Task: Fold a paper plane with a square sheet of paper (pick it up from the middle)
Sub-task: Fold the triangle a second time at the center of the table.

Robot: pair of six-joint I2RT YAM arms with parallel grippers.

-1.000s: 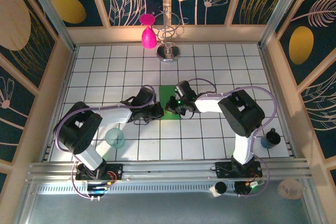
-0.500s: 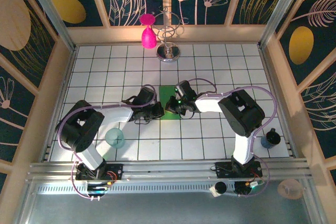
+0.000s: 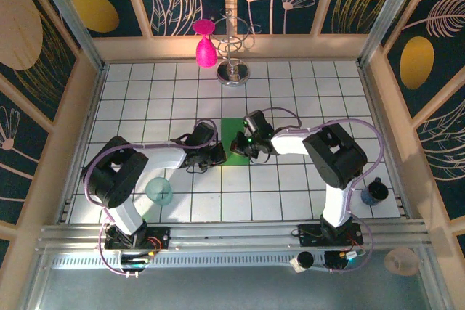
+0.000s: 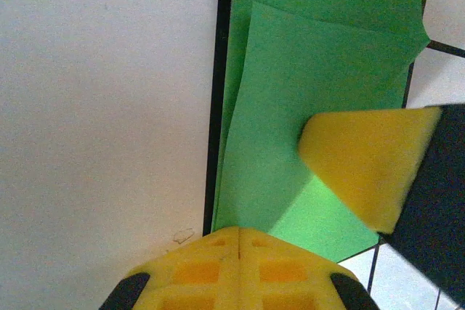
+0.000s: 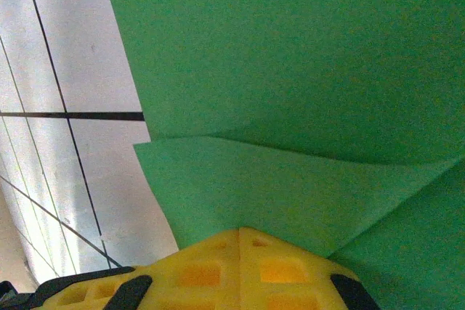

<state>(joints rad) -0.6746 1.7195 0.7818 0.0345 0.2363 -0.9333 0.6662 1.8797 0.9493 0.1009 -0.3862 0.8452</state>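
Observation:
The square sheet of paper (image 3: 232,130), bright green, lies flat on the white tiles at the table's middle with a flap folded over it (image 4: 312,85) (image 5: 290,186). My left gripper (image 3: 217,155) is shut, its yellow tips (image 4: 240,233) meeting on the sheet's near left edge. The right gripper (image 3: 244,147) is shut too, its tips (image 5: 240,231) resting on the folded flap's edge. One yellow finger of the right gripper (image 4: 363,161) shows pressed on the paper in the left wrist view. A paper plane is out of view.
A translucent teal cup (image 3: 159,191) stands near the left arm's elbow. A pink teardrop object (image 3: 205,50) hangs by a metal stand (image 3: 234,72) at the back. A dark cup (image 3: 375,192) sits at the right edge. Wooden walls ring the table.
The left arm's elbow has swung slightly right. Both shut grippers have stayed on the green sheet, the right one edging a little toward the back.

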